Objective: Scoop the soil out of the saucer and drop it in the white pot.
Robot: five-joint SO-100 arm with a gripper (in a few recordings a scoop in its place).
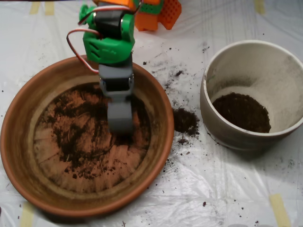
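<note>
Overhead view
Arm: green and orange links (110, 35) reach down from the top edge, nearest the camera, with a red wire looping at the left.
Scoop: grey clamshell (120, 118) points down into the saucer, its tip at the dish floor among the soil; whether its halves are parted or closed cannot be told.
Saucer: terracotta dish (19, 156) at left, holding a thin scatter of soil (71, 137) over its ridged floor.
White pot: cream pot (222, 132) at right, apart from the saucer, with a dark mound of soil inside.
Spill: small clump (185, 120) on the plastic-covered table (227, 189), between saucer and pot.
Writing: none legible.
</note>
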